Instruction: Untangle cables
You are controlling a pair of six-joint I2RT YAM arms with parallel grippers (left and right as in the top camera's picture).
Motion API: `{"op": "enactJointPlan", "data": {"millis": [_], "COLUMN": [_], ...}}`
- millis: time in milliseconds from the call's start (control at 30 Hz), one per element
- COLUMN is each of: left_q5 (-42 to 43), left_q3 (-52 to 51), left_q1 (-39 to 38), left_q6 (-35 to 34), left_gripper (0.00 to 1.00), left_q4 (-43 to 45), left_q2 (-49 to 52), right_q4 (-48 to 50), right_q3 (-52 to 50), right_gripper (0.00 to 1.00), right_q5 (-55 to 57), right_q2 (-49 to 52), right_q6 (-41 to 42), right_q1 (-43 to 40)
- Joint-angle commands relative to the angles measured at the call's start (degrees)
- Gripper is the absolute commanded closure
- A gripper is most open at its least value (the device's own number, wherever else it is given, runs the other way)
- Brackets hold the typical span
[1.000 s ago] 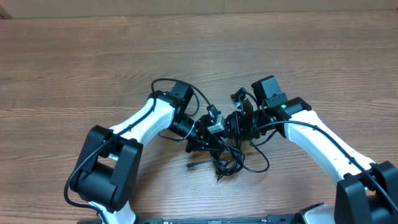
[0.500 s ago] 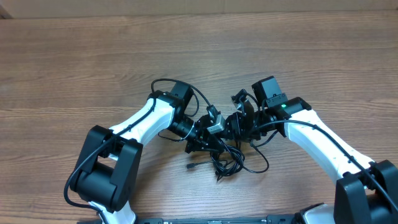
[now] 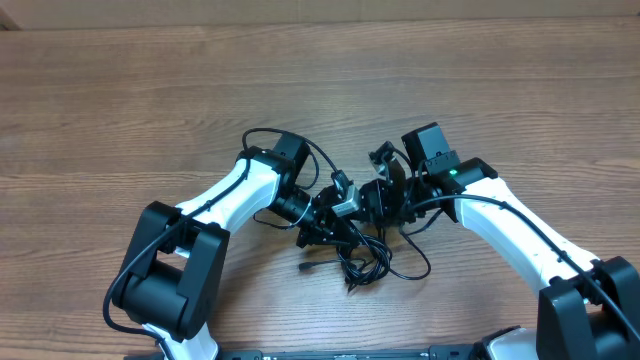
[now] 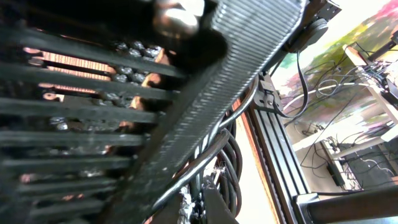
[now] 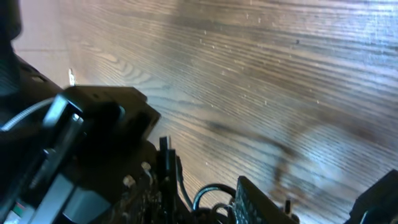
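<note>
The left arm (image 3: 235,195) reaches in from the near left corner of the wooden table (image 3: 150,90) toward the middle. The left gripper (image 3: 328,228) sits low over the wood with its fingers pressed together. In the left wrist view a ribbed pad (image 4: 205,106) fills the picture, and several black strands of the cables (image 4: 225,152) run right beside it. Whether any strand is caught in the grip cannot be told.

The cables (image 3: 365,258) hang as a dark tangle of loops above the table at the near middle, just nearer than both grippers. One plug end sticks out to the left and a wider loop trails to the right.

The right gripper (image 3: 375,200) faces the left one, close up against it over the tangle. Its wrist view shows the two fingers (image 5: 261,200) standing apart with bare wood between them and nothing pinched. A cable loop curls just to their left. The right arm (image 3: 510,220) runs back to the near right corner.
</note>
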Motion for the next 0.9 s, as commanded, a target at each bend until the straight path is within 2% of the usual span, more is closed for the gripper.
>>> {"op": "enactJointPlan", "data": {"millis": [0,200,433,567,667,767,867], "left_q5": [2.1,2.1,2.4,2.7,2.7,2.6,2.2], "left_q3": [0.9,0.9,0.9,0.9,0.9,0.9,0.9], "left_q1": [-0.1,0.5,1.1,1.1,1.1,1.1,1.1], "left_q6": [0.9,1.1,1.3,1.3,1.3,1.3,1.3], "left_gripper": [0.96,0.96,0.95,0.96,0.96,0.96,0.96], "left_q4": [0.8,0.6,0.8,0.7,0.7,0.8,0.8], "left_q2": [0.3,0.2,0.2,0.2,0.2,0.2,0.2], "right_q4": [0.3,1.7,-2.1,-1.9,-1.7,-1.5,-1.0], "right_q3": [-0.1,-0.1,-0.1,-0.1,-0.1,-0.1,-0.1], "right_gripper": [0.58,0.6,0.6,0.77,0.82,0.96,0.96], "right_q5": [-7.8,-7.8,-7.5,-3.3,-0.7,-0.1,1.4], "right_q2": [-0.3,-0.3,-0.3,-0.3,-0.3,-0.3,-0.3], "right_q6": [0.5,0.5,-0.8,-0.8,-0.8,-0.8,-0.8], "right_q1": [3.0,3.1,5.4,5.8,5.8,5.8,4.7]}}
